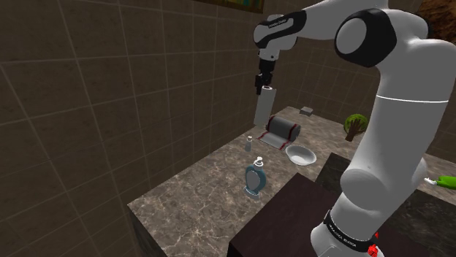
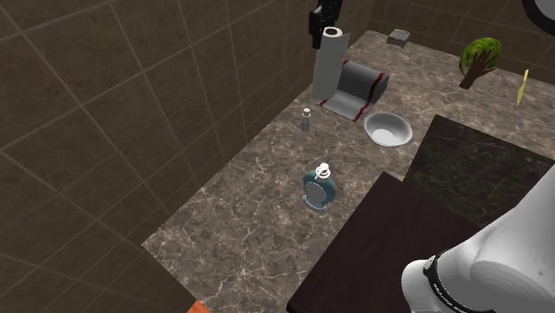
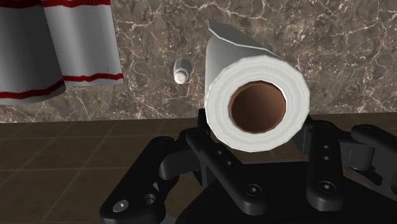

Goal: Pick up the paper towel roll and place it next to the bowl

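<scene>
One paper towel roll (image 1: 264,106), clasped by gripper (image 1: 262,79)

We can read no word or number with certainty. On the white arm (image 1: 394,109) we see a short line of small light lettering, printed on the link (image 1: 280,23) just above the wrist, too small to make out. A black band (image 1: 349,232) round the arm's base carries small white lettering in the shoulder view. We find it equally illegible in the second exterior view.
</scene>
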